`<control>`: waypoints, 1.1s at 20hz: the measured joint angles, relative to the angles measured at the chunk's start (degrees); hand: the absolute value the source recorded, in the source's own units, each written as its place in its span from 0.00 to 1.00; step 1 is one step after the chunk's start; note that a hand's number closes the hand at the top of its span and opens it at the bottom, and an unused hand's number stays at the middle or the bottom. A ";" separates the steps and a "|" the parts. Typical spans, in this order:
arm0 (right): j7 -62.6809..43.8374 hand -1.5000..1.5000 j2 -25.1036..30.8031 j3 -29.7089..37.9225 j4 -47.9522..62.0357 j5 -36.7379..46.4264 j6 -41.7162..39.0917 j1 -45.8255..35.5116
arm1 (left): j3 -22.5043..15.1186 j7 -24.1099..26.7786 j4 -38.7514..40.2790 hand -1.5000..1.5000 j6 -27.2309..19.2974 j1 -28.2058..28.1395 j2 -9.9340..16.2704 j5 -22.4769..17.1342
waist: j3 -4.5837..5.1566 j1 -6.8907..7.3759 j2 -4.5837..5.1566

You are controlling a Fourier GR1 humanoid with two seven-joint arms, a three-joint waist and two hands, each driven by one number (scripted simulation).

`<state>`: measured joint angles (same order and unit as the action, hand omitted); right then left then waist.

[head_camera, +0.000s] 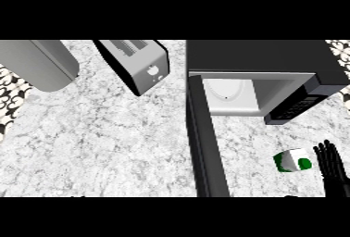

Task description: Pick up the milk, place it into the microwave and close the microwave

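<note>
Resting right hand (pixel 332 163) beside milk (pixel 293 160).
Fingers straight and apart, holding nothing; milk just left of hand; open microwave (pixel 266 78) farther ahead, door (pixel 207 148) swung out.

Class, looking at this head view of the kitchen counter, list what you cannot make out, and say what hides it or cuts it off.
- Left hand: not in the head view at all.
- Right hand: only the straight fingers and part of the palm show beside the milk carton; the forearm is cut off at the lower right.
- Microwave inside: the back upper part is hidden under its top casing.
- Microwave door: seen edge-on, its face cannot be read.
- Toaster: the slots' depth is hidden.
</note>
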<state>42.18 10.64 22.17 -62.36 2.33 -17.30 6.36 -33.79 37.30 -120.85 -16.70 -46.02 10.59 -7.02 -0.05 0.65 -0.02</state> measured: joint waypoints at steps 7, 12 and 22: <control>8.88 0.00 3.39 0.82 16.98 2.47 2.46 -7.03 | 0.75 3.53 2.13 0.00 0.37 0.08 1.83 -2.57 | -0.03 0.04 0.05; 12.70 0.00 4.56 0.42 25.78 3.97 4.84 -10.40 | -0.56 4.68 2.38 0.00 -0.40 -0.58 2.53 -2.69 | -0.05 0.11 0.07; 15.94 0.00 5.97 -1.21 34.04 5.35 6.39 -15.51 | -1.83 5.63 1.74 0.00 -1.64 -1.51 3.78 -3.51 | -0.10 0.26 0.13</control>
<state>58.12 16.62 20.96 -28.32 7.68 -10.91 -9.15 -35.62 42.93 -119.11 -18.33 -47.53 14.37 -10.53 -0.15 0.92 0.11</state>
